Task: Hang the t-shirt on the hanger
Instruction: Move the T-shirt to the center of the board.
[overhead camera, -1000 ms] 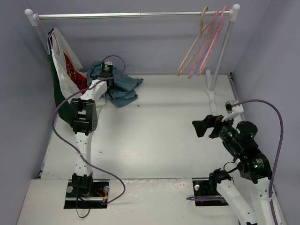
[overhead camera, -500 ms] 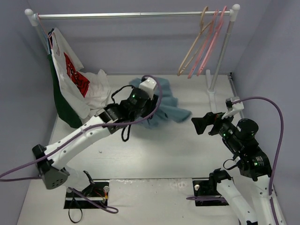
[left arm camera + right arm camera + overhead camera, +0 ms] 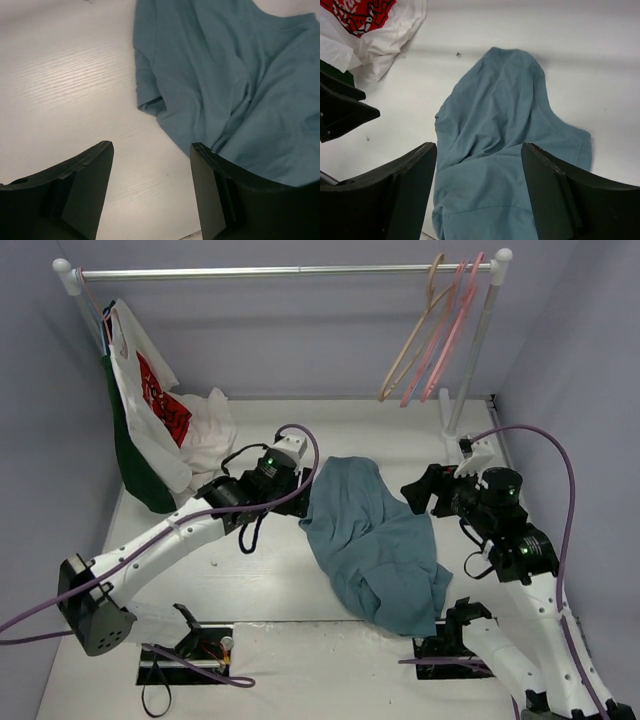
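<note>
We find t-shirt (image 3: 375,550) loose on table (image 3: 260,585), ctr-right, reaching near edge. Left gripper (image 3: 152,150), right gripper (image 3: 479,150) flank it, both released, w/ nothing held. Far right, hanger (image 3: 410,340) hangs on rail (image 3: 280,272). We judge task barely begun.

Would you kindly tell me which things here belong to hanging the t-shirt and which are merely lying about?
For the job: teal t-shirt, on the table; beige hanger, on the rail.
Lying about: two pink hangers; white garment with red print; dark green garment.
</note>
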Motion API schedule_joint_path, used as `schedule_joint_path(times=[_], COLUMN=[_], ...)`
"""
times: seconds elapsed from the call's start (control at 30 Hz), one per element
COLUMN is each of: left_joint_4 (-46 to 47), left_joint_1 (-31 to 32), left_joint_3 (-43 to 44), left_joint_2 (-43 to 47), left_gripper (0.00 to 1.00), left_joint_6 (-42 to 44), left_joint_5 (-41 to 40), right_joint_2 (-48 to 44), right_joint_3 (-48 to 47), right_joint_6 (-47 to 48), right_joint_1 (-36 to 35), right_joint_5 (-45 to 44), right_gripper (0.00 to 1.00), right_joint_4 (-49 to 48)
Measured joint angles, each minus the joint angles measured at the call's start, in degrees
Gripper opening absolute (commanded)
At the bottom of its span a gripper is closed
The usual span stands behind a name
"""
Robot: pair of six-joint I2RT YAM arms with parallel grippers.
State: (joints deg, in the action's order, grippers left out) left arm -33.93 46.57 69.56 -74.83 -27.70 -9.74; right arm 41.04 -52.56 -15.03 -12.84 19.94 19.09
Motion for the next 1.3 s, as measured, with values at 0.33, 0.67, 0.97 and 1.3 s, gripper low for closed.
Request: schedule_joint_path(times=[0.33, 0.67, 0.97, 1.3], left_joint_4=[10.5, 19.4, 21.0, 11.4], left_joint_1=[-1.3, -1.1, -1.2, -6.1], left_joint_3=[7.7, 11.2, 3.0, -22.2], left_joint_2=[-22.1, -40.3, -33.0, 9.5], left_gripper=[0.62, 0.4, 0.0, 0.01], left_joint_6=[-0.1, -7.8, -9.4, -9.9], left_joint_5=[17.9, 17.6, 12.1, -0.2], right_joint_2=[7.1, 9.2, 11.5, 18.9], right_joint_3=[7.4, 13.4, 13.9, 14.2], right_joint_6=[-7.4, -11.1, -11.3, -11.1], right_joint_1=[0.0, 0.0, -0.5, -9.4], right_joint_5=[-6.7, -8.6, -8.7, -12.3], right_gripper=[0.73, 0.75, 0.72, 0.7], right_joint_4=[-0.7, -3.6, -6.6, -11.7])
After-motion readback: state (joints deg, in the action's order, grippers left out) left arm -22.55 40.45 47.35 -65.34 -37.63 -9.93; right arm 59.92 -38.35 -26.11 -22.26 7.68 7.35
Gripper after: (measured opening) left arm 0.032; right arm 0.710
